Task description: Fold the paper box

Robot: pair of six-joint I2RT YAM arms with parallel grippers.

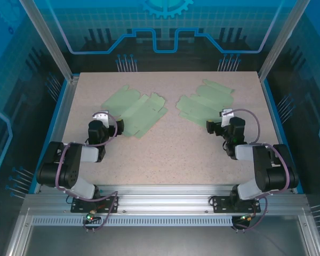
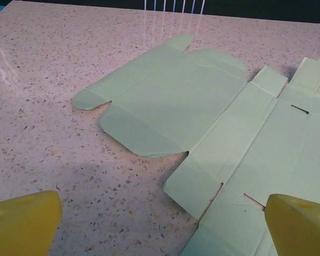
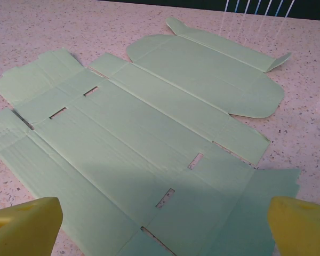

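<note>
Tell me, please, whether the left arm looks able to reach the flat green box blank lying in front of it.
Probably yes: the left gripper is open, the blank lies flat just ahead of it, and nothing stands between them on the table.

Counted two flat, unfolded pale-green sheets: left paper box blank [image 1: 134, 111], right paper box blank [image 1: 205, 104]. Counted two robot arms: left arm [image 1: 69, 166], right arm [image 1: 268, 166]. Counted two yellow-fingered end effectors: left end effector [image 1: 101, 118], right end effector [image 1: 225, 118]. Counted one speckled surface [image 1: 165, 154].
</note>
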